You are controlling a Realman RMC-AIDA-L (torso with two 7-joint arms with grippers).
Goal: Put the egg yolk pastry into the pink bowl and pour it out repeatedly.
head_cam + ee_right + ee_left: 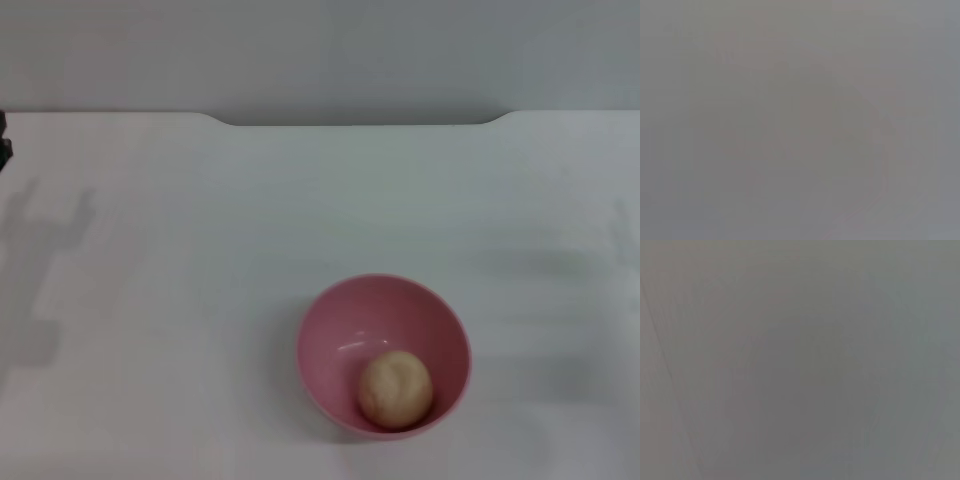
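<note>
White table [150, 300]; wrist views blank.

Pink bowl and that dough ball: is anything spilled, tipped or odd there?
Nothing stands out. The pink bowl sits upright on the white table, and the egg yolk pastry rests whole inside it, toward the near right side. No crumbs or spills show.

Only a small dark fragment of the robot [4, 140] is visible, at the left edge of the head view, upper left of the frame. It is black, and its shape cannot be determined. Both wrist views show uniform grey, with no body parts discernible.
</note>
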